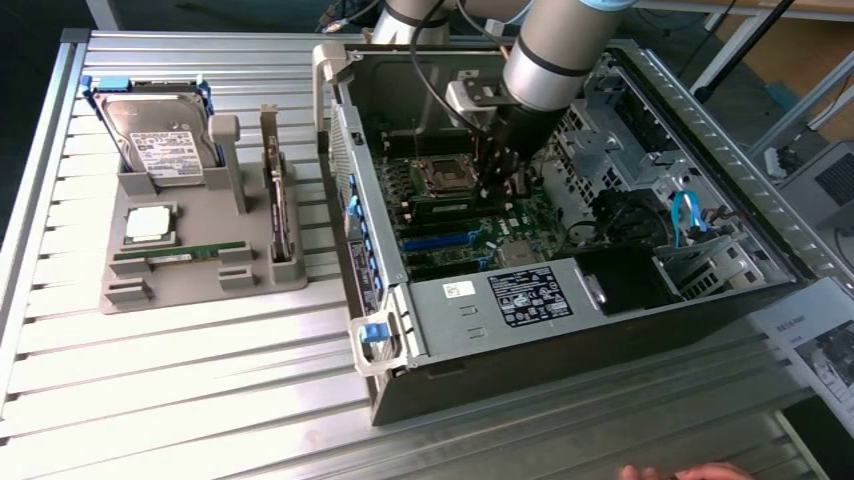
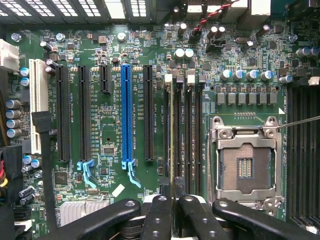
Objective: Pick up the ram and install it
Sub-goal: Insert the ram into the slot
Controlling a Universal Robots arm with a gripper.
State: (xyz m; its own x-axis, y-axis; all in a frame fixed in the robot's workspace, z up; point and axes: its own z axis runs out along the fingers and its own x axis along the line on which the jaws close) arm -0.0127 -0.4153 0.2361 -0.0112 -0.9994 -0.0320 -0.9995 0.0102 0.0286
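The ram (image 2: 172,140) appears edge-on in the wrist view as a thin pale-green strip running out from between my black fingers (image 2: 160,212). My gripper (image 2: 174,200) is shut on it. The stick lines up with one of the black memory slots (image 2: 178,125) next to the open silver processor socket (image 2: 245,160). I cannot tell whether it is pressed home. From the exterior view, my gripper (image 1: 505,185) reaches down inside the open computer case (image 1: 441,300), just above the motherboard (image 1: 461,215).
A grey holder (image 1: 200,280) at the exterior view's left carries a hard drive (image 1: 160,145), a silver processor (image 1: 150,222), a dark expansion card (image 1: 278,200) and another green stick (image 1: 180,255). A blue card slot (image 2: 126,115) lies beside the memory slots. A person's hand (image 1: 681,472) rests at the near edge.
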